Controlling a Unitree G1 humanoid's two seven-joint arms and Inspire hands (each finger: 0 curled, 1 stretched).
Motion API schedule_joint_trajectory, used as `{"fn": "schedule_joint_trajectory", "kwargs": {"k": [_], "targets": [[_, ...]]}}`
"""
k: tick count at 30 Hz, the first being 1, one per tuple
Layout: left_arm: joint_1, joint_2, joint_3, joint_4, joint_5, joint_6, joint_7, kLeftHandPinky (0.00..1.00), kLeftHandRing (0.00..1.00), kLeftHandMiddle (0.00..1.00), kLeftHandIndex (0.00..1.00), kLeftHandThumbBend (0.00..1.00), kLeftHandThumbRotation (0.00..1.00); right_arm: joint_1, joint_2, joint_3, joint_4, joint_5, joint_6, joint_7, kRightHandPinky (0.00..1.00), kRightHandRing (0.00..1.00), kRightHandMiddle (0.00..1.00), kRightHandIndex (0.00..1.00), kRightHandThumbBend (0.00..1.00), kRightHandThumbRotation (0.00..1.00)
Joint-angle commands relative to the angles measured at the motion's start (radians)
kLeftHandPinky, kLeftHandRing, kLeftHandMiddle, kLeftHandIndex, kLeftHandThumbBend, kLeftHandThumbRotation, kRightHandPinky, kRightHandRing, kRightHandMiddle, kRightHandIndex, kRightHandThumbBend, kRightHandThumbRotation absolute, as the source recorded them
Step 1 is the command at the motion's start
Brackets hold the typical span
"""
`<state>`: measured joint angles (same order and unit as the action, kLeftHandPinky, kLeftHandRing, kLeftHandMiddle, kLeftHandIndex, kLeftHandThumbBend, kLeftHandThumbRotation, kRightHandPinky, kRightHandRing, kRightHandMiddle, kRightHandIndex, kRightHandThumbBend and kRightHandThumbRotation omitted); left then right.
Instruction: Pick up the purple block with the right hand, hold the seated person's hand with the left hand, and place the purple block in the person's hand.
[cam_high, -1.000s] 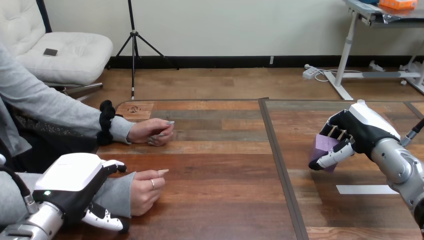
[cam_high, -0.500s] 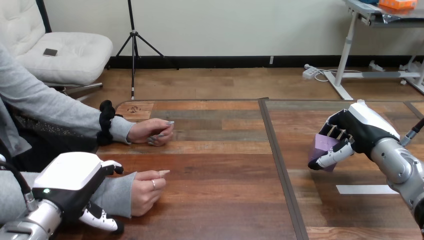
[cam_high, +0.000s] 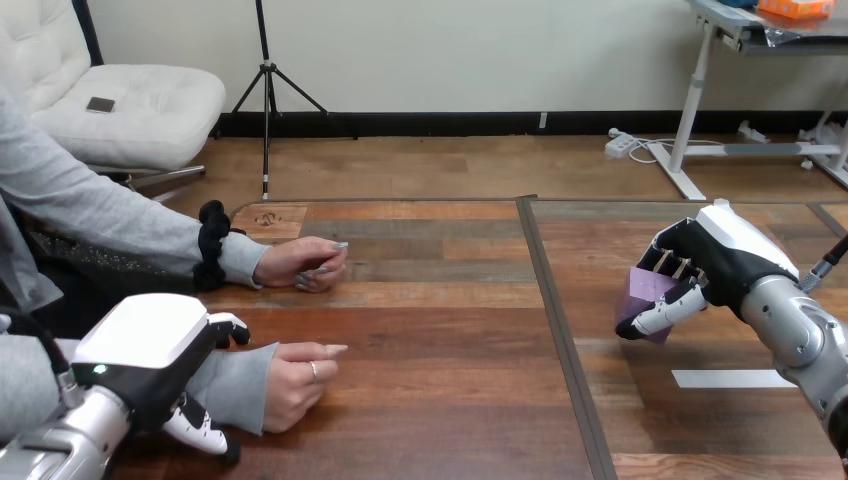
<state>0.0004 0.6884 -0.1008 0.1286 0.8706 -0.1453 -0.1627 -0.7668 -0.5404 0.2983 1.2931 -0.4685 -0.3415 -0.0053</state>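
Note:
My right hand (cam_high: 715, 255) hangs a little above the right half of the table, shut on the purple block (cam_high: 648, 290), which shows between its fingers and thumb. At the lower left my left hand (cam_high: 145, 345) sits over the grey-sleeved wrist of the person's nearer hand (cam_high: 295, 375). Its fingers curl over the far side of the sleeve and its thumb lies along the near side. That hand of the person rests on the table in a loose fist, one finger pointing right. The person's farther hand (cam_high: 300, 263) lies curled on the table further back.
A dark seam (cam_high: 555, 310) runs front to back between the two table halves. A strip of white tape (cam_high: 732, 379) lies on the right half below my right hand. Bare wood spans the middle between the person's hands and the block.
My left hand has moved a little further back and to the right. The person's nearer hand has edged slightly right. My right hand and the block have not moved.

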Motion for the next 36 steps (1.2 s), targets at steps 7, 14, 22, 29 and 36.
{"fn": "schedule_joint_trajectory", "kwargs": {"k": [7,14,22,29,36], "targets": [[-0.060,0.030,-0.019,0.010,0.005,0.058,-0.035,0.49,0.62,0.67,0.68,0.97,0.02,-0.044,-0.004,-0.024,-0.043,0.016,-0.013,-0.022,0.35,0.41,0.45,0.45,0.87,0.00],[-0.064,0.027,-0.020,0.011,-0.012,0.067,-0.051,0.49,0.60,0.66,0.67,0.96,0.01,-0.044,-0.005,-0.026,-0.041,0.019,-0.014,-0.019,0.36,0.41,0.45,0.45,0.86,0.00],[-0.068,0.022,-0.021,0.024,-0.032,0.065,-0.054,0.50,0.60,0.64,0.65,0.96,0.00,-0.045,-0.005,-0.029,-0.045,0.023,-0.014,-0.010,0.36,0.41,0.46,0.45,0.85,0.00],[-0.075,0.024,-0.030,0.043,-0.041,0.057,-0.041,0.49,0.59,0.62,0.64,0.96,0.00,-0.044,-0.007,-0.032,-0.049,0.024,-0.019,-0.009,0.35,0.41,0.45,0.45,0.84,0.00],[-0.085,0.021,-0.038,0.062,-0.044,0.056,-0.043,0.47,0.56,0.60,0.62,0.96,0.00,-0.043,-0.008,-0.035,-0.050,0.027,-0.020,-0.010,0.36,0.41,0.46,0.46,0.85,0.00]]}}
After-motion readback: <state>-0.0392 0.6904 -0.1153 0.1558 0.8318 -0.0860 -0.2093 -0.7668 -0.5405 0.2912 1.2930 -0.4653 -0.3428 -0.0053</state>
